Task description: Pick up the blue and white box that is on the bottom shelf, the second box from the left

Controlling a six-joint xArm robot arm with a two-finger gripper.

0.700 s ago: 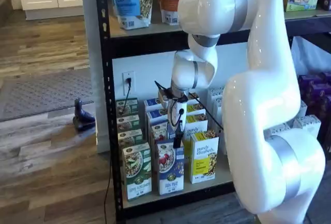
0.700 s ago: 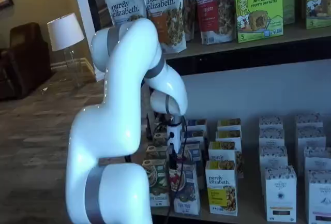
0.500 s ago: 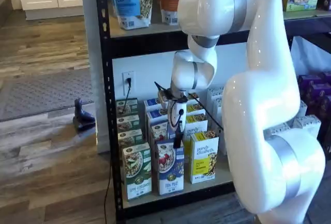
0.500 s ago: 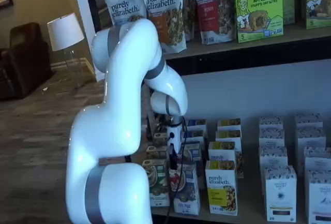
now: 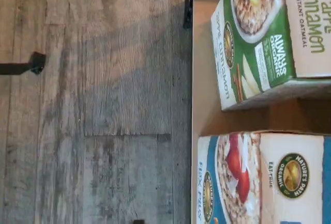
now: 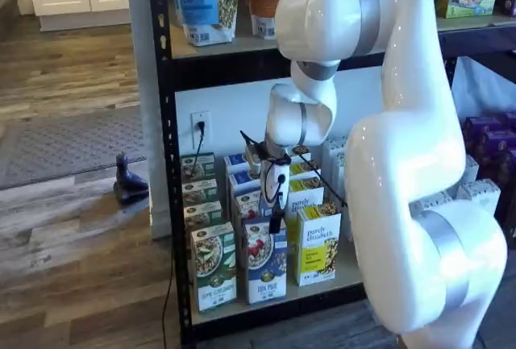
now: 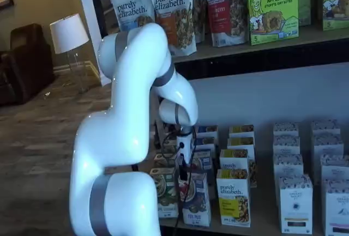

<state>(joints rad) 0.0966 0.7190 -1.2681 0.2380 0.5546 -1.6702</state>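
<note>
The claw point(image 6: 276, 222) hung wide apart above the blue box point(image 6: 265, 267). It could bump the green box point(image 6: 214, 275) close beside it.

A: You're looking at a green and white box point(image 6: 214, 266) standing at the front left of the lowest board; the wrist view is showing you the same box point(image 5: 269, 38), reading "apple cinnamon instant oatmeal."

B: And further along?

A: A yellow and white box point(image 6: 318, 244) is standing at the front too, with "purely elizabeth" showing on it in a shelf view point(image 7: 234, 197). White boxes point(image 7: 296, 203) are lining up in rows beyond it.

B: Anything higher up?

A: You're seeing granola pouches point(image 7: 173, 12) standing on the upper board beside a green Bobo's box point(image 7: 274, 11). A wall outlet point(image 6: 200, 126) is sitting behind the rack, and a white lamp point(image 7: 68, 33) is standing off on the wood floor point(image 5: 93, 105).
</note>
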